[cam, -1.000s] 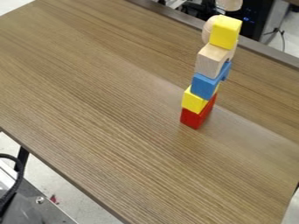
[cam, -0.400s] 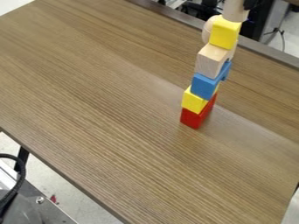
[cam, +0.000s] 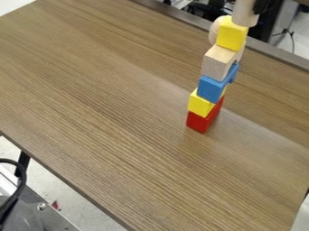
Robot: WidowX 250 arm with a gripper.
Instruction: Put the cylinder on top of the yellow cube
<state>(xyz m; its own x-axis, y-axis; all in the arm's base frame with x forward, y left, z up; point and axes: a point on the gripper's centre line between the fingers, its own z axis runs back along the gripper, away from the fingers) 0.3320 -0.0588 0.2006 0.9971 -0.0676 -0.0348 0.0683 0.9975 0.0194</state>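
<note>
At the far left a black cable [cam: 23, 173] curls by the counter [cam: 109, 103]. Right of centre stands a leaning tower, from the bottom up: red block [cam: 198, 122], lower yellow block [cam: 200, 103], blue block [cam: 211, 89], pale wooden block [cam: 217, 62] and, up top, the yellow cube [cam: 232, 35], with a rounded wooden piece [cam: 215, 30] behind its left side. Over the cube's upper right corner hangs the wooden cylinder [cam: 244, 12], upright — I can't tell whether they touch. The end effector [cam: 260, 6] is just right of it, against its side, closed on it.
</note>
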